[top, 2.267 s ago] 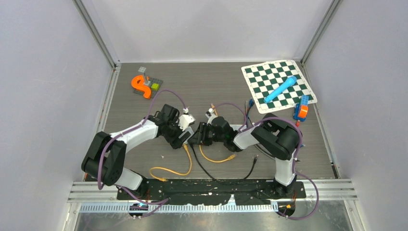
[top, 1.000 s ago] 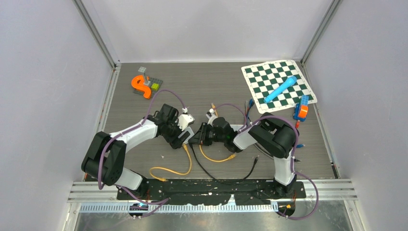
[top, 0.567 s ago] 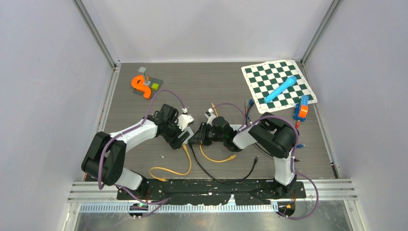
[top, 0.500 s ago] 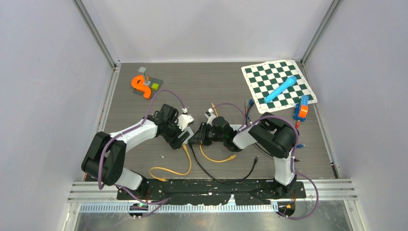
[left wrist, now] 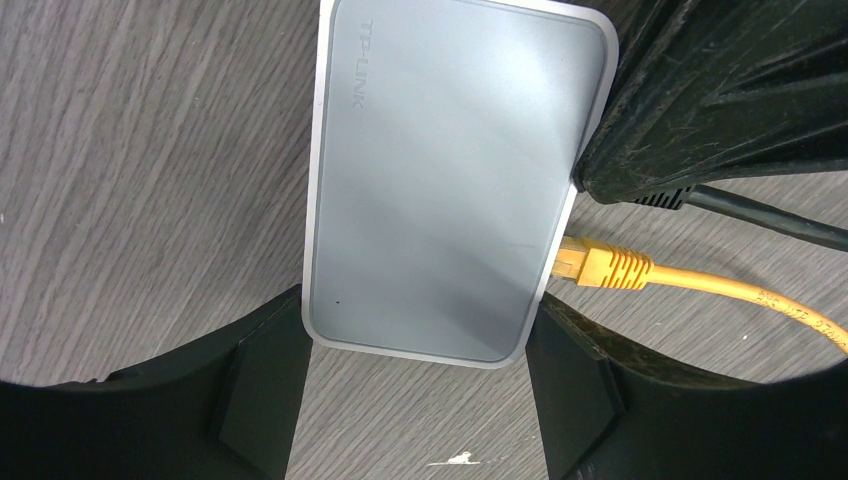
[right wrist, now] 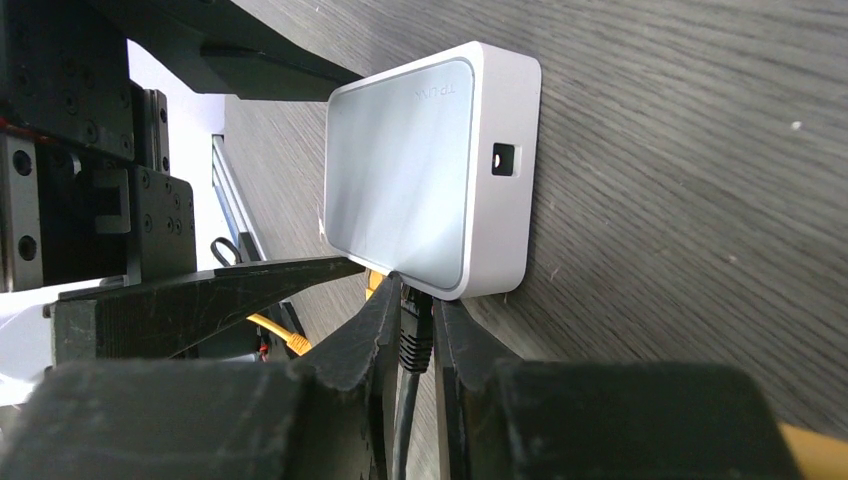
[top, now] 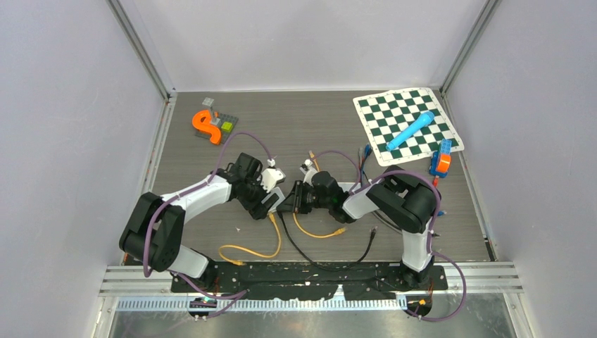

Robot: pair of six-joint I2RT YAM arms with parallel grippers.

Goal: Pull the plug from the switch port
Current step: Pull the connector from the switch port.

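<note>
Right pincer (right wrist: 415, 310): nearly closed, only a narrow gap left. The black plug (right wrist: 415, 335) sits in that gap, a finger pressed on each side. The plug's front end meets the port side of the switch (right wrist: 420, 190). How deep it sits in the port cannot be told.

Left pincer (left wrist: 420, 370): spread wide and clamped on the switch (left wrist: 440, 180). Its two fingers (left wrist: 250, 390) press the long sides at the near end. The switch lies flat on the table (left wrist: 130, 150), lettered face up.

Location: the switch is at mid-table between the two wrists, the left pincer (top: 271, 197) on one side and the right pincer (top: 296, 197) on the other.

Other items: a yellow plug (left wrist: 600, 267) is in a port just beside the black one. Its yellow cable (left wrist: 760, 295) runs off toward the frame edge.

Hidden or unclear:
- From the top camera the switch is almost wholly covered by the two wrists.
- In the left wrist view the right pincer's dark body covers the black plug. Only the black cable (left wrist: 770, 215) shows behind it.
- The port row faces away from every camera, so no port opening can be seen.
- The yellow cable is cut off at the left wrist view's edge.
</note>
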